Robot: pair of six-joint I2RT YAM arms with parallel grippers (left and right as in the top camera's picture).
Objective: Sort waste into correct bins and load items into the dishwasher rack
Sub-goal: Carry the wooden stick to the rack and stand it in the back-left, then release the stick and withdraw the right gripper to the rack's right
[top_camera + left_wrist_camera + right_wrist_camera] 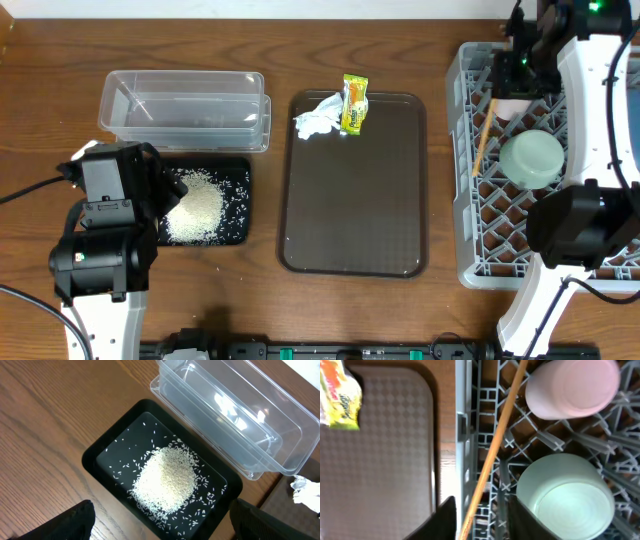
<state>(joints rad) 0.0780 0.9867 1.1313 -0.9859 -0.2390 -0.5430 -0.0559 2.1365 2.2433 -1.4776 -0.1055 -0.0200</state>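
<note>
At the left wall of the dishwasher rack (465, 410), the thin orange stick (495, 445) lies across the lattice, just beside the pink cup (572, 387) and the mint bowl (565, 497). The right gripper (480, 505) straddles the stick's far end. Its jaws stand narrowly parted, wider than the stick, which sits closer to the left finger with clear space on its other side. The left gripper (162, 510) hangs wide and empty over the rice (167, 480) in the black tray (100, 450).

Risk: the stick is thinner than the lattice openings, so a brush from a finger as the arm lifts could tip it through the floor or over the wall onto the table. Whether it rests firmly on the ribs cannot be told.

Orientation: the long axis runs near-to-far along the wall, with the far end slanting inward toward the cup. Both ends look alike, so no pointing end can be named.
</note>
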